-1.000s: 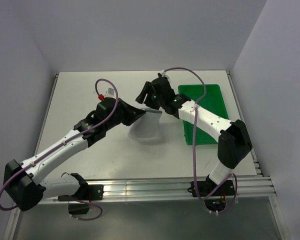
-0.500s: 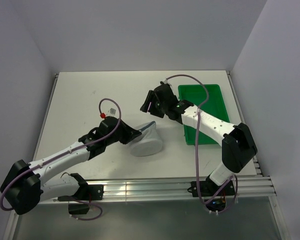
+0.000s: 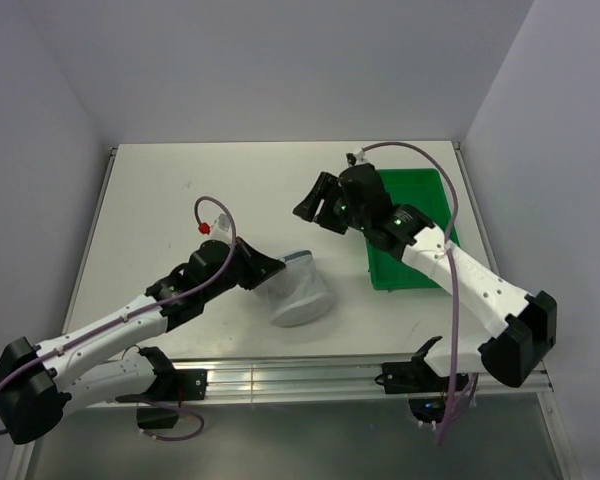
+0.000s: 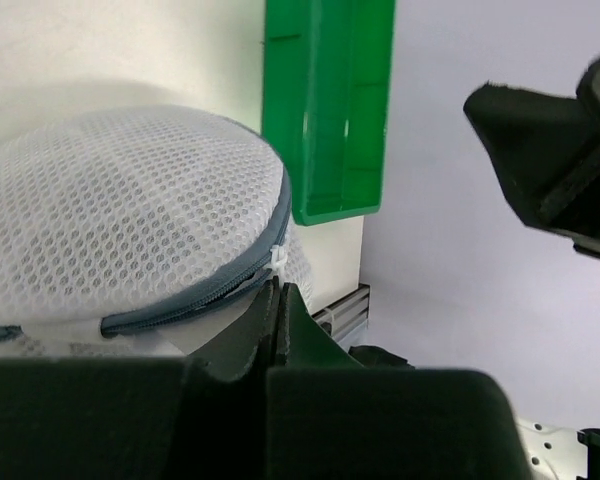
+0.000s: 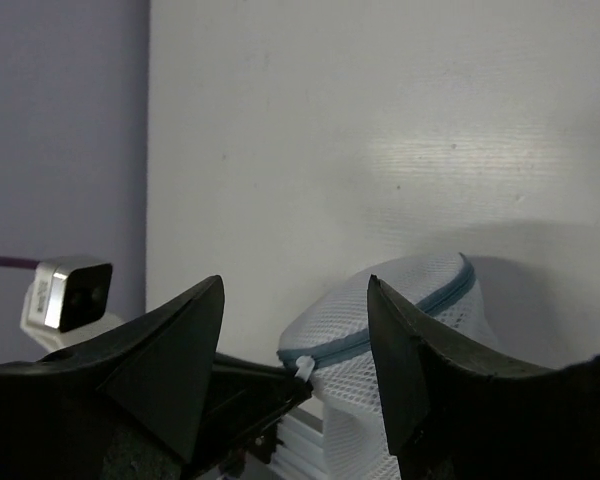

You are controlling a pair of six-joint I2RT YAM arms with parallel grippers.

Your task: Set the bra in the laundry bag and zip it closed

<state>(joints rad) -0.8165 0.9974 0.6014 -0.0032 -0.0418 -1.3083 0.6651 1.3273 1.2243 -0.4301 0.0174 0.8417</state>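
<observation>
The laundry bag (image 3: 302,296), a domed white mesh pouch with a grey-blue zipper, hangs from my left gripper over the front middle of the table. My left gripper (image 3: 269,271) is at its left edge, shut, with its tips (image 4: 278,291) pinching the white zipper pull (image 4: 277,259). The zipper runs round the bag's (image 4: 120,220) rim and looks closed where it shows. My right gripper (image 3: 316,207) hovers open behind the bag, apart from it, and nothing sits between its fingers (image 5: 293,283). From there the bag (image 5: 405,320) shows below. The bra is hidden in every view.
A green plastic tray (image 3: 421,198) lies at the right of the table, under the right arm, and its end (image 4: 326,100) stands just beyond the bag. The aluminium rail (image 3: 310,375) runs along the near edge. White walls close in three sides.
The bag, held up by my left gripper alone earlier, now hangs lower and nearer the front. My left gripper drew back toward the near left with the pull. My right gripper moved right, away from the bag.
</observation>
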